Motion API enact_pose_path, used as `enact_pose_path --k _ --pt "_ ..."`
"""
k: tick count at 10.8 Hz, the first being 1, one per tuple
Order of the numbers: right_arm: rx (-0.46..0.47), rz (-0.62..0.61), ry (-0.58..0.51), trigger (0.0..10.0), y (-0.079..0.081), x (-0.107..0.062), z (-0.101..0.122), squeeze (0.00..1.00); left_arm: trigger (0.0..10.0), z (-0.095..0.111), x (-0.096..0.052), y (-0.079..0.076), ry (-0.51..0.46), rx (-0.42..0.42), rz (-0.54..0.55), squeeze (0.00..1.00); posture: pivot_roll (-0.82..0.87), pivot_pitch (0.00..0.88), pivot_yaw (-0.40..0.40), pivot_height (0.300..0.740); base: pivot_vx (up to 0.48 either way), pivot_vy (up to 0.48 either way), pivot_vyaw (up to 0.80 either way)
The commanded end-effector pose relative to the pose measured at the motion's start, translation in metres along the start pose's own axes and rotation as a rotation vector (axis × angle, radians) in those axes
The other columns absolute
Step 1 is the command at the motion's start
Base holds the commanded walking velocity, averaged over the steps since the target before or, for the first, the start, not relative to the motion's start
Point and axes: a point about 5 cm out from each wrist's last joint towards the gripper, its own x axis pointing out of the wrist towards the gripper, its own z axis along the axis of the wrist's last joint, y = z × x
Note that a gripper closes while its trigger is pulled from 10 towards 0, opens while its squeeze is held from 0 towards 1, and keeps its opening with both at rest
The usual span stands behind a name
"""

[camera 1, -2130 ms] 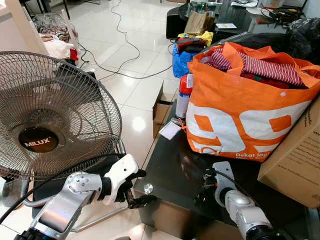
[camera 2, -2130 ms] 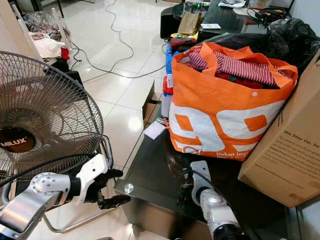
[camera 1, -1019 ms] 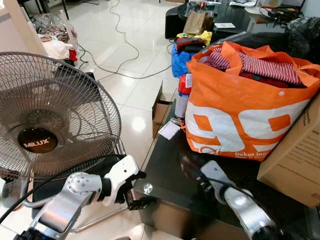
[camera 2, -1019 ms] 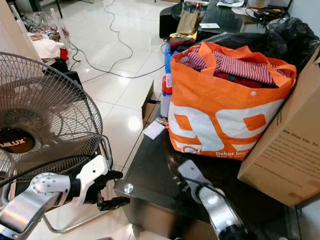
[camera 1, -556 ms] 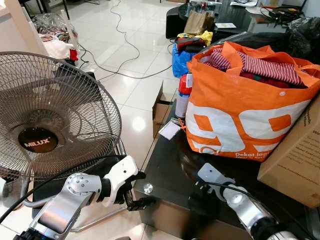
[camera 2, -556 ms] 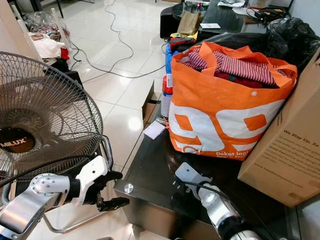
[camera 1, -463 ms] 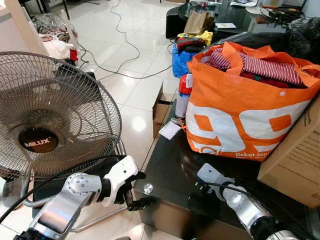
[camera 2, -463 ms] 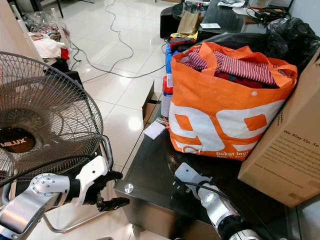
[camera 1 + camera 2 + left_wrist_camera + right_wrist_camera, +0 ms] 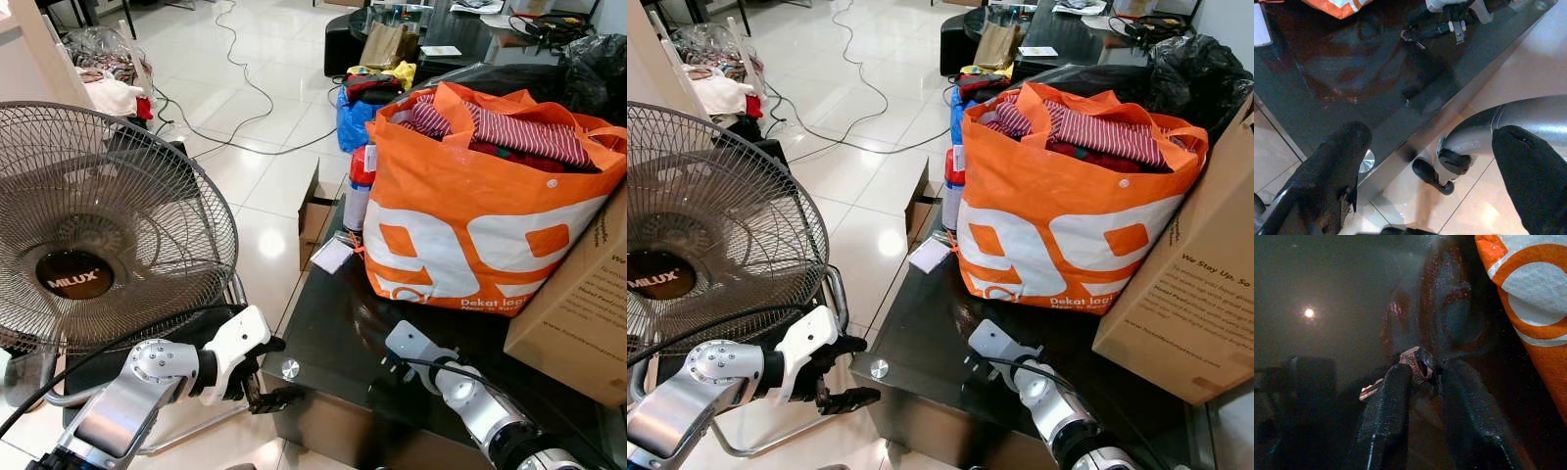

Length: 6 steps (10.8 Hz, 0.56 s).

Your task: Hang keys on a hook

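Note:
My right gripper [image 9: 1425, 369] rests low on the dark glass table [image 9: 323, 338], in front of the orange bag. Its fingers [image 9: 1393, 396] are shut on a coppery key [image 9: 1411, 361], whose blade sticks out to one side. In the eye views that gripper [image 9: 385, 385] shows as a white wrist block with dark fingers against the glass. In the left wrist view the keys [image 9: 1457, 27] dangle from it. My left gripper [image 9: 277, 372] hangs open beside the table's near corner, holding nothing. I see no hook.
A large fan [image 9: 98, 225] stands close on the left. An orange bag [image 9: 480, 206] of clothes and a cardboard box [image 9: 578, 313] fill the table's right side. A white card [image 9: 333, 257] lies on the table's far end. Cables [image 9: 245, 88] cross the tiled floor.
The right gripper has turned almost in place over the glass since two seconds ago, then settled. The left arm has stayed still.

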Motion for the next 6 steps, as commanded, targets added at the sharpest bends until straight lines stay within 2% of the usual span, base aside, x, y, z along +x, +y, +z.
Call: enact_pose_path --k 1,2,4,6 --pt "0.024 0.002 0.025 1.8 0.0007 0.0 -0.0053 0.0 10.0 0.0012 -0.0011 -0.0004 0.008 0.013 -0.01 0.0 0.0 0.0 0.005 0.74 0.0 0.0 0.0" --pt "0.022 0.003 0.025 0.5 0.0007 -0.0003 -0.0061 0.0 10.0 0.0015 -0.0009 -0.0003 0.008 0.014 -0.012 0.0 0.0 0.0 0.005 0.74 0.0 0.0 0.0" --pt "0.009 0.006 0.026 0.0 0.001 -0.0007 -0.0071 0.0 10.0 0.0016 -0.0007 -0.0002 0.009 0.014 -0.013 0.0 0.0 0.0 0.008 0.74 0.0 0.0 0.0" --pt "0.016 0.005 0.028 0.0 0.0018 0.0 -0.0079 0.0 10.0 0.0015 -0.0007 0.0018 0.011 0.015 -0.011 0.0 0.0 0.0 0.01 0.74 0.0 0.0 0.0"
